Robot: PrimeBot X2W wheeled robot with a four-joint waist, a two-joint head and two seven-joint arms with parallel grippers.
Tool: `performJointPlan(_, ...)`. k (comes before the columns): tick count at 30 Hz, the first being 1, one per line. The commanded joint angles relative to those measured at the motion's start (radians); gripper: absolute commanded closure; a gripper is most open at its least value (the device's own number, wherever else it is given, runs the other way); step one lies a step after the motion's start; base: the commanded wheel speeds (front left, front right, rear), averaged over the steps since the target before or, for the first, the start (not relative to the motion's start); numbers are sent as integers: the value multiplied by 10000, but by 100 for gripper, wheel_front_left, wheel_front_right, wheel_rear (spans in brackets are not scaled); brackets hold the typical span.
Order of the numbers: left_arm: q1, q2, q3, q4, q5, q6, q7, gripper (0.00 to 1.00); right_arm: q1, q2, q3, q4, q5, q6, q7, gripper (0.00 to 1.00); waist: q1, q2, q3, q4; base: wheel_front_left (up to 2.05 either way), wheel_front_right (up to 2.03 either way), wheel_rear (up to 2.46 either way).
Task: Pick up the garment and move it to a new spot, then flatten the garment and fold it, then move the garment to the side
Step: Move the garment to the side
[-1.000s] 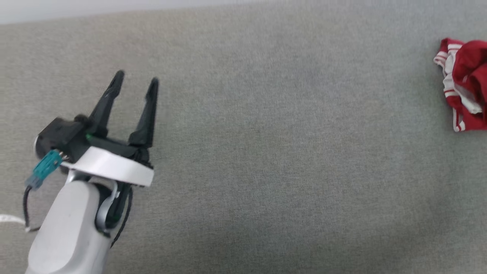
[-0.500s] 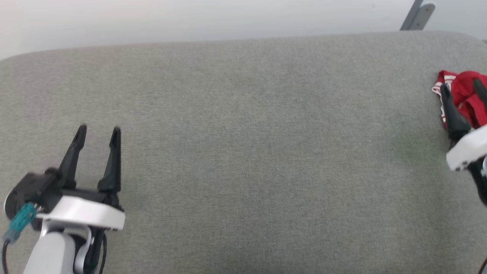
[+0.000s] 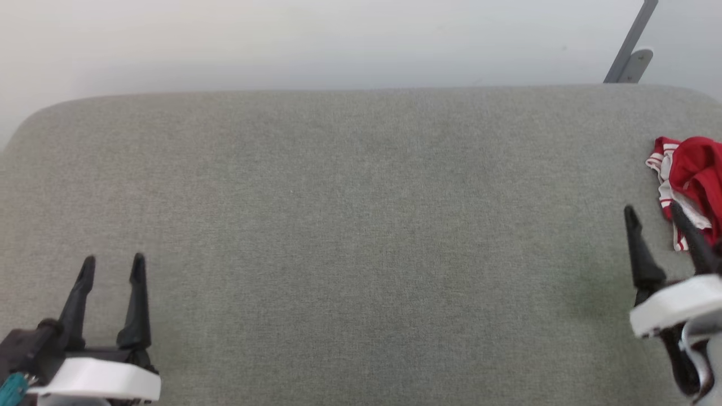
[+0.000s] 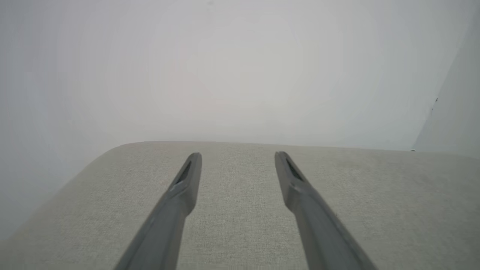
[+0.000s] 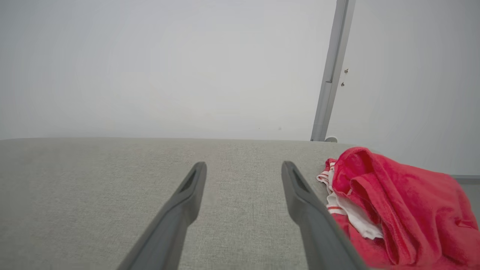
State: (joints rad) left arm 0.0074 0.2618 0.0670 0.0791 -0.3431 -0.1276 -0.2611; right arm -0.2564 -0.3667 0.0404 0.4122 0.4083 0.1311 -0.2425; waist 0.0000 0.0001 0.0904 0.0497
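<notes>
A crumpled red cloth bundle (image 3: 691, 175) with white parts and red-and-white striped trim lies at the grey table's (image 3: 361, 225) right edge, cut off by the frame. No letters show on it, so I cannot tell whether it is the garment. My right gripper (image 3: 651, 210) stands open just in front of it and a little to its left. In the right wrist view the bundle (image 5: 393, 210) lies beside the right finger of that open gripper (image 5: 243, 165), with nothing between the fingers. My left gripper (image 3: 113, 260) hangs open and empty over the near left of the table, and its wrist view shows it (image 4: 238, 155) over bare fabric.
The table has rounded far corners and ends at a pale wall (image 3: 282, 39). A grey metal post (image 3: 632, 45) rises behind the far right corner, seen also as a post (image 5: 330, 75) in the right wrist view. Bare grey fabric lies between the two grippers.
The head camera has tilted up, bringing the wall and table's far edge into view. My left gripper has drawn back to the lower left. My right gripper has come into view near the bundle.
</notes>
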Motion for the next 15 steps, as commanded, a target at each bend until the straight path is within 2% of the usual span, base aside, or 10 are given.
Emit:
performJointPlan(1, 236, -31, 146, -97, 84, -19, -48, 0, 369, 244, -220, -266, -98, -10, -32, 0, 0, -1, -100, 34, 0, 0, 0)
performJointPlan(15, 1095, -256, 428, -453, -16, -34, -48, 0, 2289, 1553, -1536, -1992, -749, -10, 389, 0, 0, -1, -468, -52, 0, 0, 0)
